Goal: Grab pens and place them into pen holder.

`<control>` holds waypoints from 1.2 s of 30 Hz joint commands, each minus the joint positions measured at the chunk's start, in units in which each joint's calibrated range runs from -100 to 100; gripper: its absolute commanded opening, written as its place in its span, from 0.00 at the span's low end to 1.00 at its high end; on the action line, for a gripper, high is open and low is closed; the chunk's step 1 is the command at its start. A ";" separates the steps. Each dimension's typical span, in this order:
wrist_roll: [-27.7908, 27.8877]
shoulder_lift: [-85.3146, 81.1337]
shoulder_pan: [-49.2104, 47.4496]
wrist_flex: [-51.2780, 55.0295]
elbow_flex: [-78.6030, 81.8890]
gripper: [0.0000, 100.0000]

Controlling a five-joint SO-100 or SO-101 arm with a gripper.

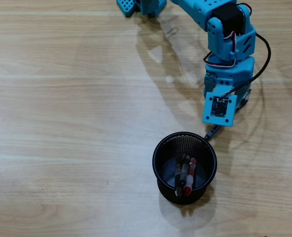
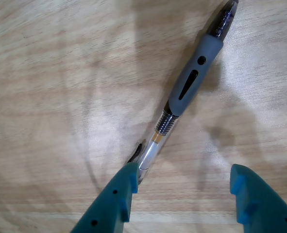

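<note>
Overhead view: the pen holder point(image 1: 185, 167) stands upright on the desk point(image 1: 62, 123), toward the lower middle of the frame. Three pens lean inside it, among them a red pen point(image 1: 189, 177) and two darker ones beside it; which dark pen is which cannot be told at this size. The arm point(image 1: 229, 44) reaches down just above and right of the holder's rim. Its wrist board hides the jaws, and a dark tip shows beneath it near the rim and a clear end at the right of the gripper, probably the two ends of the last pen.

Wrist view: the grey-sleeved pen point(image 2: 189, 82) lies flat on the desk, running diagonally from upper right to lower left. The jaws point(image 2: 182, 189) are spread wide and hold nothing. The left finger point(image 2: 121, 194) touches or overlaps the clear barrel end; the right finger point(image 2: 252, 199) stands well apart from it.

Step in hand: grasping the fourth pen. Recommended procedure:
- Shift the jaws toward the view's left so the barrel lies midway between the fingers, not under one.
- Preferably grip at the rubber sleeve, which should slip less than the clear barrel.
- Lower until the fingertips near the desk, then close.
- Lift clear of the holder's rim before moving over it.
</note>
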 commanded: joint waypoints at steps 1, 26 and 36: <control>-0.36 -0.31 0.24 0.09 -0.69 0.20; -2.60 13.97 -2.94 -2.84 -11.06 0.15; -4.38 13.97 -3.03 -2.15 -11.06 0.02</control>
